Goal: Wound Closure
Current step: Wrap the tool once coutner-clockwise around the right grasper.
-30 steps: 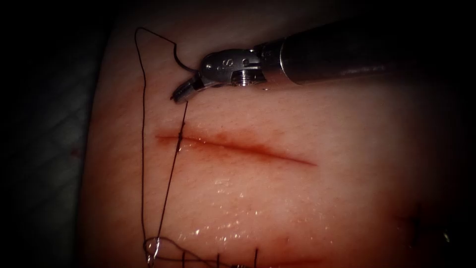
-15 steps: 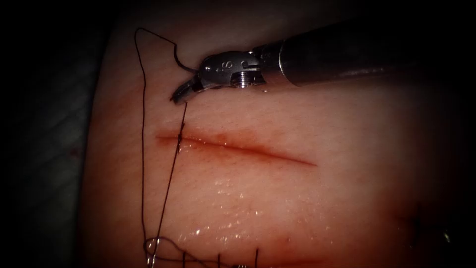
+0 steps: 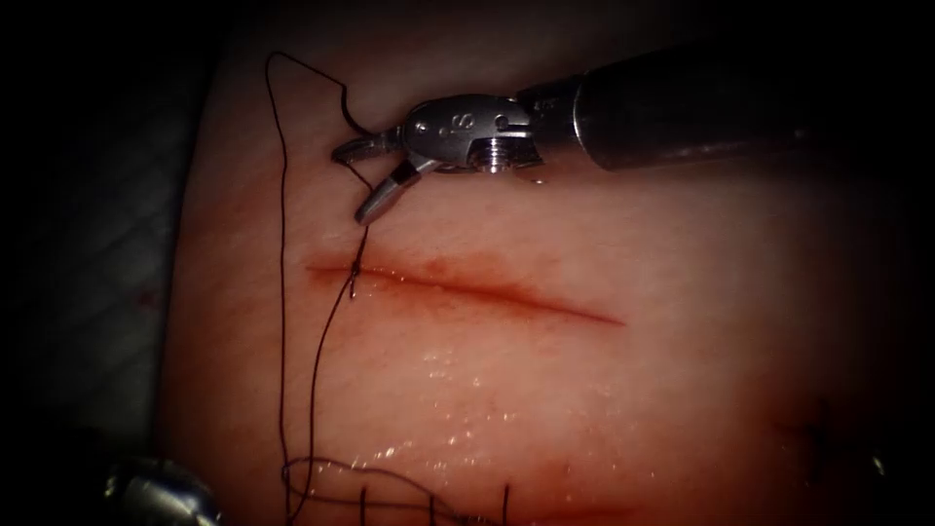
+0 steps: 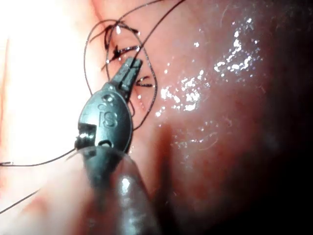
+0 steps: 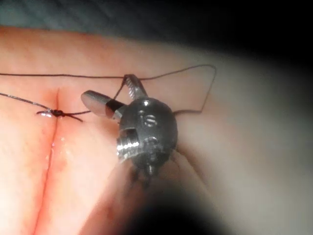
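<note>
Now the right tool [image 3: 362, 180] has its jaws spread, holding nothing, thread [image 3: 362, 175] between them; left tool [image 4: 131, 68] pinched together.

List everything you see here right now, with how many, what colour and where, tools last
tissue: one, pink, wet sheen, across the endoscope view.
cut: one, red line across the tissue.
thread: one strand, dark, looping past the cut's left end.
knot: one, dark, at the cut's left end.
older stitches: several, dark, along the endoscope view's lower edge.
right tool: one, silver, above the cut's left end, jaws open, holding nothing.
left tool: one, grey, jaws shut, tips among the older stitches.
</note>
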